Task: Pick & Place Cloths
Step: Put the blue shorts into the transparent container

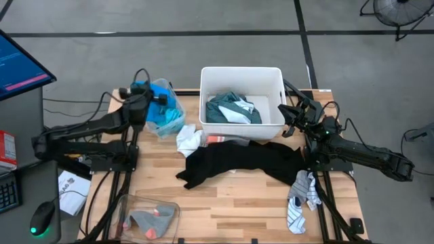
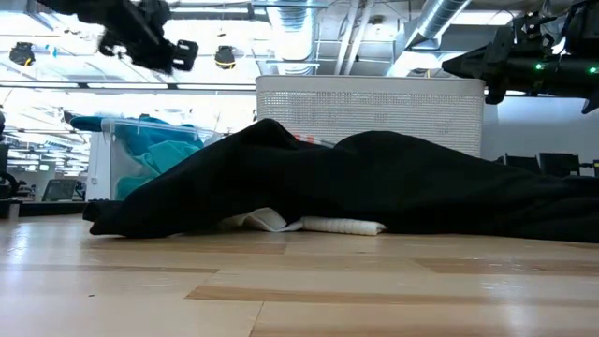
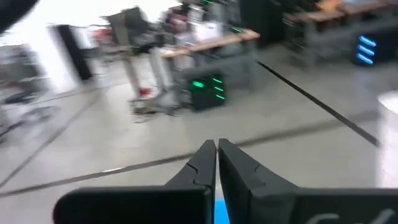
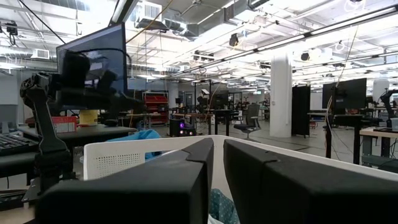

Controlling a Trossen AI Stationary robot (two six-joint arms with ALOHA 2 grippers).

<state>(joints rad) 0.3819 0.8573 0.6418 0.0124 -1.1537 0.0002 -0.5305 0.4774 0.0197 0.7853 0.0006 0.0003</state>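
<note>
Left pincer (image 1: pixel 165 99) raised over blue cloths (image 1: pixel 165 116), fingers closed, empty; right pincer (image 1: pixel 290 112) closed beside white tub (image 1: pixel 242 74); limp black cloth (image 1: pixel 237 163) on bench (image 1: pixel 230 210).

No readable text, labels, brands or numbers in any view; the blue monitor screen (image 1: pixel 20 64) at the high view's left edge shows lines too small to read; the red-and-white box (image 1: pixel 6 149) below it carries print — illegible; paper sheet (image 1: pixel 70 184) beside the tabletop likewise unreadable.
</note>
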